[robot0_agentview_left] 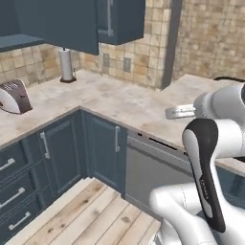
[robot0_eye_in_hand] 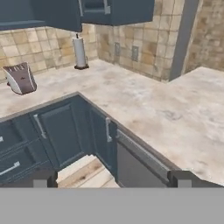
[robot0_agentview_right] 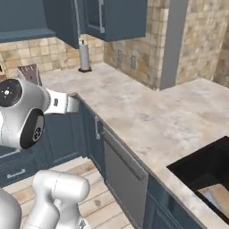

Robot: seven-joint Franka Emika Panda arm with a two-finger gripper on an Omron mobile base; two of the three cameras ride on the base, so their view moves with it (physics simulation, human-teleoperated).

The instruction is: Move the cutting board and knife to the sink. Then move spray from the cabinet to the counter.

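Pincer (robot0_eye_in_hand: pixel 112 179) tips sit wide apart at the bottom of our hand view, grasping nothing. Past them we see the beige counter (robot0_eye_in_hand: pixel 166 109) across the middle and slate-blue drawers (robot0_eye_in_hand: pixel 17 153) at lower left. A toaster (robot0_eye_in_hand: pixel 21 78) sits at the left. A tall grey cylinder (robot0_eye_in_hand: pixel 79 52) stands near the top. The black sink (robot0_agentview_right: pixel 205 170) is at lower right of our right base view, with the cutting board (robot0_agentview_right: pixel 219 194) inside it. The cabinet (robot0_agentview_left: pixel 52 24) hangs at upper left.
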